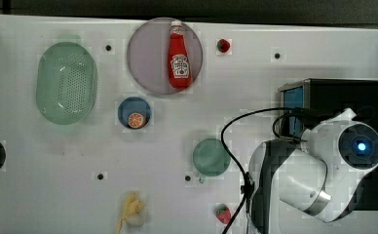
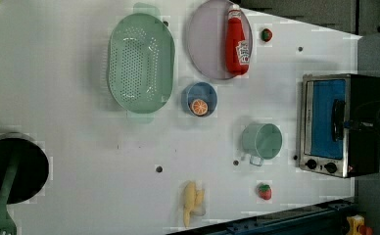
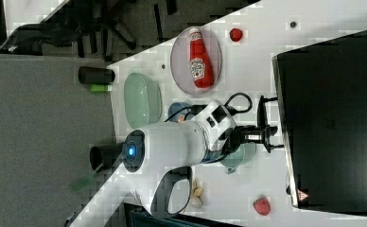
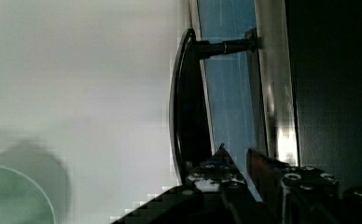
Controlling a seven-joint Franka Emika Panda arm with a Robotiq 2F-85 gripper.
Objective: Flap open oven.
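Note:
The oven (image 1: 340, 95) stands at the top view's right, with a black top (image 3: 333, 118), a silver frame and two black knobs (image 2: 320, 165). Its blue glass door (image 2: 325, 117) looks closed against the frame. My gripper (image 4: 236, 151) is at the door's dark bar handle (image 4: 184, 116), its fingers a small gap apart with the glass showing between them. One fingertip (image 4: 221, 151) lies just behind the bar, on the glass side. In the right view the gripper (image 3: 269, 135) points nearly straight down at the oven's front, and in the left view the gripper (image 2: 348, 122) is by the handle (image 2: 338, 120).
A green mug (image 1: 211, 157) sits close in front of the oven. A ketchup bottle (image 1: 179, 56) lies on a grey plate (image 1: 148, 58). Also on the table are a green colander (image 1: 66, 83), a blue bowl (image 1: 134, 112), strawberries (image 1: 223, 213), a banana (image 1: 131, 209). My black cable (image 1: 231, 146) loops beside the arm.

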